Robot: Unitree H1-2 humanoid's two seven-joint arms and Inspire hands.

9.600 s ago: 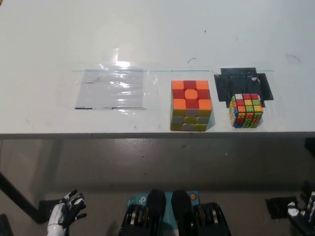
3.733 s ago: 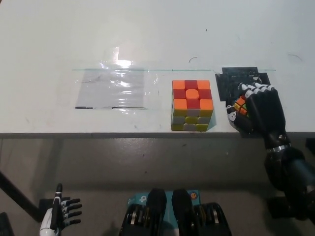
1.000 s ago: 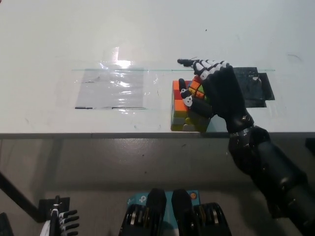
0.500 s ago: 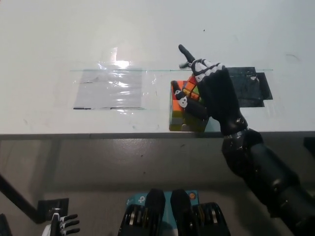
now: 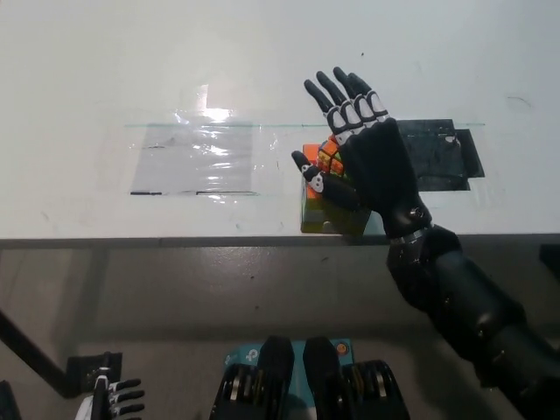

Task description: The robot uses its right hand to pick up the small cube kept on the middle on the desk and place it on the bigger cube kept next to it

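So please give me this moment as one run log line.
right hand: open, fingers spread above cubes | small cube: on bigger cube | left hand: bottom left, resting

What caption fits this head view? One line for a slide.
Black right hand, fingers spread, over the small cube sitting atop the bigger cube.

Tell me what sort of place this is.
Probably a robot test lab: a plain white desk with taped plastic sheet and black patch as markers, plus a bigger cube as prop.
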